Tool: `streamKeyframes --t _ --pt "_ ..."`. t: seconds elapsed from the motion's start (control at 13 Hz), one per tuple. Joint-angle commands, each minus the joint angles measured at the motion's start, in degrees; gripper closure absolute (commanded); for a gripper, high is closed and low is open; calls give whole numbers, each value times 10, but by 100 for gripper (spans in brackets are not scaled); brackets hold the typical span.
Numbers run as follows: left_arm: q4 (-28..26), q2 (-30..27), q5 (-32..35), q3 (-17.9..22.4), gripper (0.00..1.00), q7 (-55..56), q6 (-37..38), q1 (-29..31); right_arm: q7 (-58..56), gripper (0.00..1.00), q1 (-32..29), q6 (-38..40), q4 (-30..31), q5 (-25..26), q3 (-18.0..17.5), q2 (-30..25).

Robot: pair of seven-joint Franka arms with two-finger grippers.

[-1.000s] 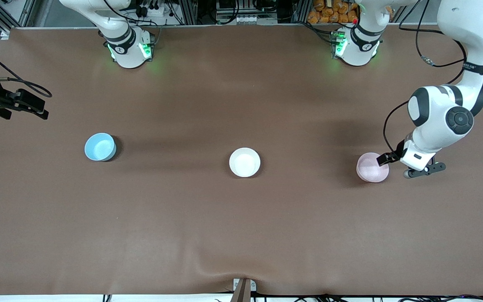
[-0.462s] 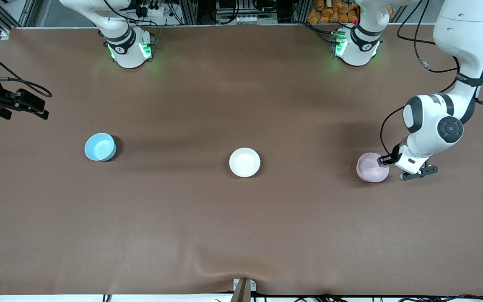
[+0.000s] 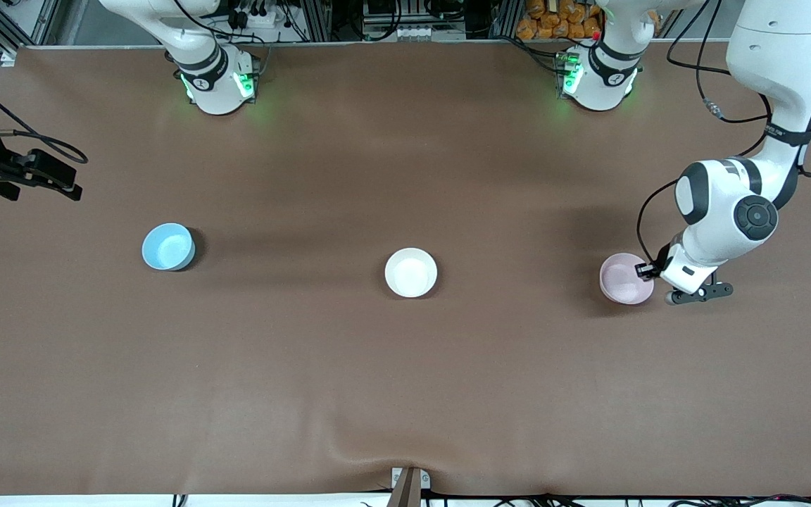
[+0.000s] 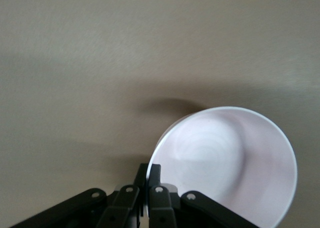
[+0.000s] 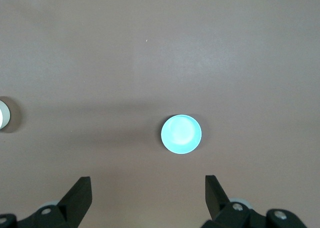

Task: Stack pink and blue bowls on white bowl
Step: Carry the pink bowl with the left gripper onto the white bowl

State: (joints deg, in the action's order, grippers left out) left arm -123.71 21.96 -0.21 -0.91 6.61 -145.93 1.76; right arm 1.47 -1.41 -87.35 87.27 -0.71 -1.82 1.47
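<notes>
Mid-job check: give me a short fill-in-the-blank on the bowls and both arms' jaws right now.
1. The left gripper has its jaws shut on the rim of the ____ bowl.
2. The white bowl sits between the pink bowl and the ____ bowl.
3. The right gripper, jaws ____, waits high above the blue bowl.

Missing words: pink; blue; open

A wide brown cloth point(image 3: 405, 380) covers the whole surface, matte and evenly lit, with soft shadows lying across its middle. Near the edge closest to the front camera the cloth puckers into a low wrinkle point(image 3: 349, 443) above a small metal bracket point(image 3: 410, 486). Along the top edge stand aluminium frame rails point(image 3: 321, 17), tangled black cables point(image 3: 405, 10) and a heap of orange items point(image 3: 557, 17).
</notes>
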Motion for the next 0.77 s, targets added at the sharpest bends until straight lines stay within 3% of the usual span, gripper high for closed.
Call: streamKeyframes --t 0.0,0.46,0.69 --pt "23 -22 11 -43 100 6 34 0 5 0 4 3 -8 4 2 2" --pt "153 -14 4 -159 100 37 135 -15 5 0 6 1 -8 4 2 2" --pt "202 6 3 -167 100 146 146 -92 5 0 7 1 -7 4 2 2"
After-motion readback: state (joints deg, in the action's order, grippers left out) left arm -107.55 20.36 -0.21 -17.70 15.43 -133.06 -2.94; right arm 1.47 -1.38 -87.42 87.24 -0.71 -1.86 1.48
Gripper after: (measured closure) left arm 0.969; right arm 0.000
